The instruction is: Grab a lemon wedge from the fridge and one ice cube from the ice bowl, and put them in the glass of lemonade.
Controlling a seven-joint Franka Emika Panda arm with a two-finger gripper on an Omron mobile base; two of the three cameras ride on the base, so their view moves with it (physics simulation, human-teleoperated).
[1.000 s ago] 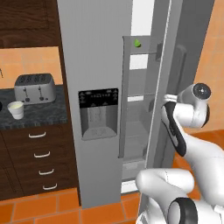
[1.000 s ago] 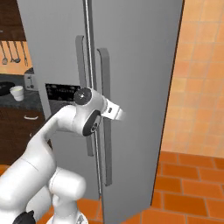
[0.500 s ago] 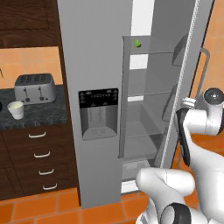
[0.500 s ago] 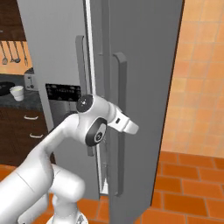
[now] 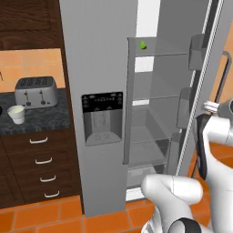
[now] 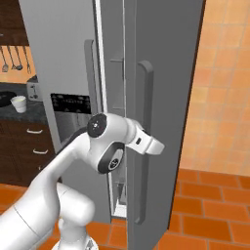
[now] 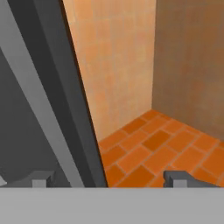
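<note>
Fridge [image 5: 100,68] stood with its right door [image 6: 161,97] swung out, long handle [image 6: 144,141] upright; the gripper [image 7: 111,177] sat open, fingertips [image 7: 41,178] either side of the door handle. Farther in, the lemon wedge [image 5: 142,44] lay on the top shelf, its pointing unclear

lemon wedge [image 5: 142,44] on top fridge shelf [image 5: 159,51]

The fridge [image 5: 100,68] is tall and light grey. Its right door [image 6: 161,97] stands partly open, and its shelves are see-through. The left door is shut and has a black drink panel. The lemon wedge [image 5: 142,44] is tiny and green. It sits on the top shelf, near the left wall. The glass [image 5: 17,114] is a small white cup with pale yellow drink. It stands upright on the dark counter, far left of the fridge.
</note>
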